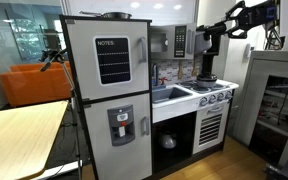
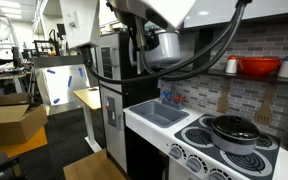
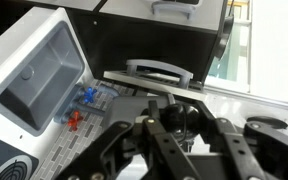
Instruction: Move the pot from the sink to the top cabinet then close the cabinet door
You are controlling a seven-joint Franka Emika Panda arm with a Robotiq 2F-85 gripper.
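Grey plastic sink (image 3: pixel 36 68) empty; claw (image 3: pixel 179 110) clenched, contents unclear. We judge delivery next, into the black-lined top cabinet (image 3: pixel 154 35) at 12 o'clock.

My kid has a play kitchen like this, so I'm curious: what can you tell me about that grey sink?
The grey rectangular plastic-looking sink is a deep basin with rounded corners, sunk level into the white toy-kitchen counter beside the black stove. It looks empty, with nothing resting inside. Small blue and red tap knobs sit along one edge.
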